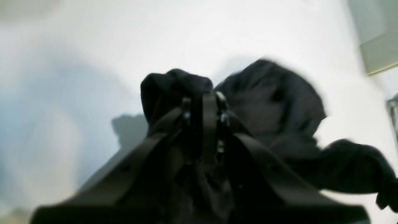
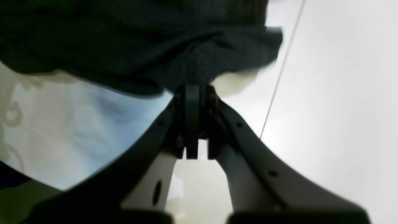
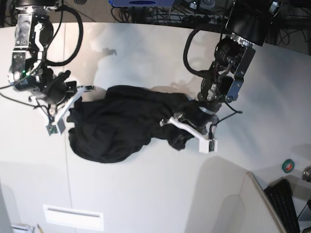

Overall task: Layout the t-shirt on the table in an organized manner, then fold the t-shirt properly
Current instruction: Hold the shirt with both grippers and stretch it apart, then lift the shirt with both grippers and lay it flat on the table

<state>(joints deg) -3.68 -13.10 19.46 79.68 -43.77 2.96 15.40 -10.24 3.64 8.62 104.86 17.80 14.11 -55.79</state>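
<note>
The black t-shirt (image 3: 121, 121) lies bunched and stretched between my two arms on the off-white table (image 3: 146, 189). No print shows. My left gripper (image 3: 176, 119), on the right of the base view, is shut on a bunch of the shirt's fabric (image 1: 177, 84); more cloth (image 1: 273, 102) hangs beyond it in the left wrist view. My right gripper (image 3: 73, 104), on the left of the base view, is shut on the shirt's other edge (image 2: 199, 68), with cloth draped across the top of the right wrist view.
A thin dark seam (image 2: 279, 77) crosses the table beside my right gripper. A keyboard (image 3: 286, 204) and a small green-and-red object (image 3: 288, 166) sit at the lower right. Cables and equipment (image 3: 160, 9) lie at the back.
</note>
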